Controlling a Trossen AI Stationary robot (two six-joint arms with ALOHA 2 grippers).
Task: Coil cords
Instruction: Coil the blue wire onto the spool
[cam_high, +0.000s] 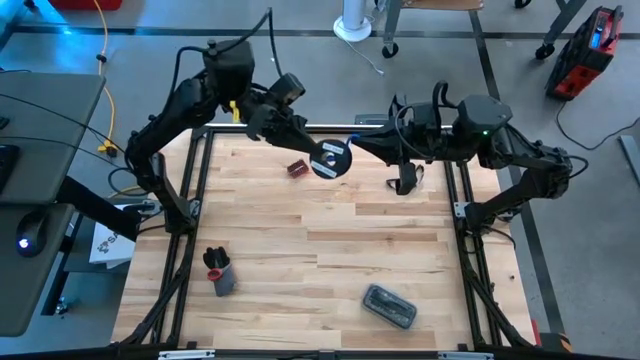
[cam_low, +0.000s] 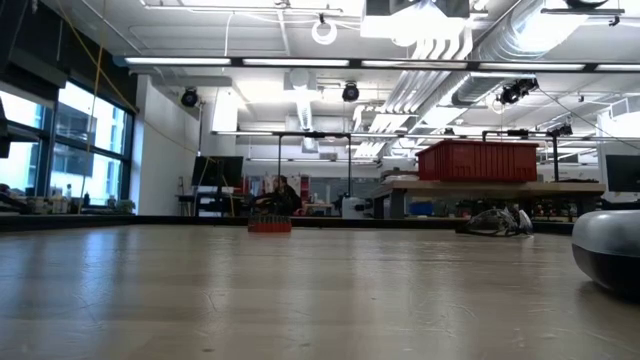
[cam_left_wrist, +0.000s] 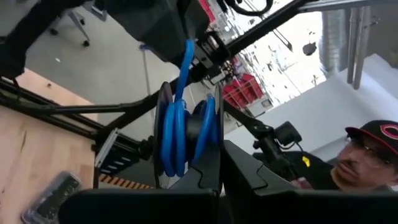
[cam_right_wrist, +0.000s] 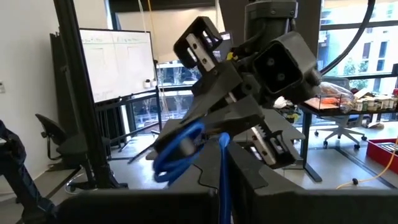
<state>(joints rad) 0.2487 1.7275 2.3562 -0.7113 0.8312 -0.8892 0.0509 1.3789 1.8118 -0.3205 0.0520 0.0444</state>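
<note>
The round black reel (cam_high: 330, 158) with a blue-white patch hangs above the table's far middle. Blue cord (cam_left_wrist: 174, 134) is wound between its two discs. My left gripper (cam_high: 312, 148) reaches in from the far left and is shut on the reel. My right gripper (cam_high: 362, 143) comes from the right, close beside the reel, and is shut on the cord's free stretch (cam_right_wrist: 223, 167). The low view shows neither gripper nor the reel. My left gripper pinches the rim of one reel disc (cam_left_wrist: 219, 146) between its two fingers, coming in about level from the far left. The reel is lifted clear of the table. My right gripper pinches the single blue cord strand (cam_right_wrist: 223, 177) between its two fingers, pointing about level from the right. The strand (cam_left_wrist: 186, 59) runs straight from these fingers to the reel's winding.
On the wood table lie a small dark red thing (cam_high: 298, 168) under the reel, a black item (cam_high: 404, 181) below my right gripper, a dark holder with red (cam_high: 218, 271) near left and a grey case (cam_high: 389, 306) near right. A person (cam_left_wrist: 367, 158) is beyond the table.
</note>
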